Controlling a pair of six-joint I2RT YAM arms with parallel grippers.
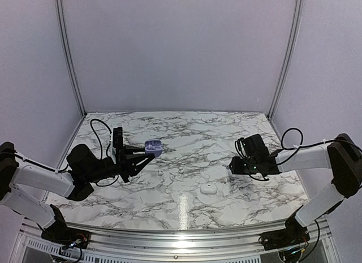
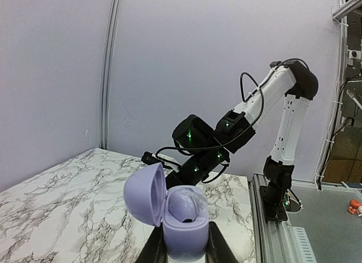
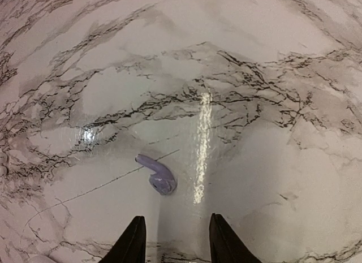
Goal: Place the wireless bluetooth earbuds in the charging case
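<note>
Plenty of bare marble table [image 1: 186, 133] lies open toward every edge. Left gripper [image 1: 149, 151] is clamped on the lilac charging case [image 2: 184, 218], lid flipped open, held above the tabletop. Right gripper [image 3: 175, 240] hangs parted; one lilac earbud [image 3: 158, 175] lies just ahead of its fingertips.

White-and-grey marbled surface [image 1: 186, 133], glossy, with light glare streaks near the front. One lilac earbud [image 3: 158, 175] lies on it on its side, stem pointing away to the left, bare surface all around it. A closed white case [image 1: 208, 188] sits flat near the front, right of centre, well apart from the edges.
</note>
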